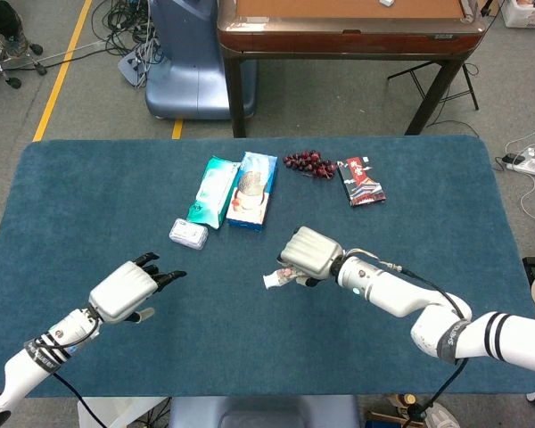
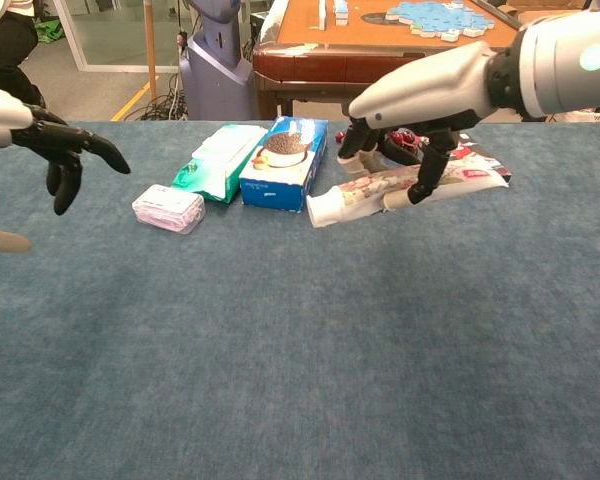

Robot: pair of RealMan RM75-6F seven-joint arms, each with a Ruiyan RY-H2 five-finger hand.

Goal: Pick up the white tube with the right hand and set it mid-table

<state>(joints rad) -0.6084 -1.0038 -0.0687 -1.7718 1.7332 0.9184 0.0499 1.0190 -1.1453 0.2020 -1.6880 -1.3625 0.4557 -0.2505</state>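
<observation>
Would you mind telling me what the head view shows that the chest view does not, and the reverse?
Only the head view shows the red-and-black packet in full and the grapes unobstructed. Only the chest view shows the white tube along its length, with the right hand's fingers curled over it. Both show the left hand, holding nothing, the green pack, the blue box and the small pink-and-white pack on the blue table.

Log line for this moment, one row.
right hand: holding white tube | tube: in the air | left hand: open, idle
</observation>
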